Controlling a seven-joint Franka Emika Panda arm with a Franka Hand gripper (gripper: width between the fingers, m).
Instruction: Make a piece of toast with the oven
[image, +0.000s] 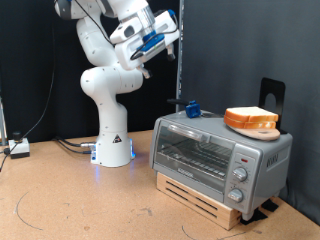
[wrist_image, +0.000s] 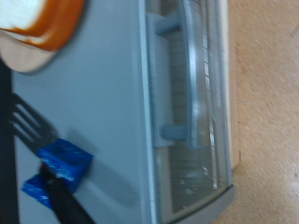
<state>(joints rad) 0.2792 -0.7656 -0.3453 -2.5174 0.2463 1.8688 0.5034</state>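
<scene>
The gripper (image: 166, 38) hangs high above the oven (image: 220, 152), holding nothing; its fingers are parted. The two slices of bread sit on a round board (image: 262, 129) atop the oven, door closed. Light, soft and crumbly, they look best pinched gently by their crust edges.

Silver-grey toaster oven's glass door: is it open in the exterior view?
No, the silver-grey toaster oven's glass door stands shut, upright against its front.
</scene>
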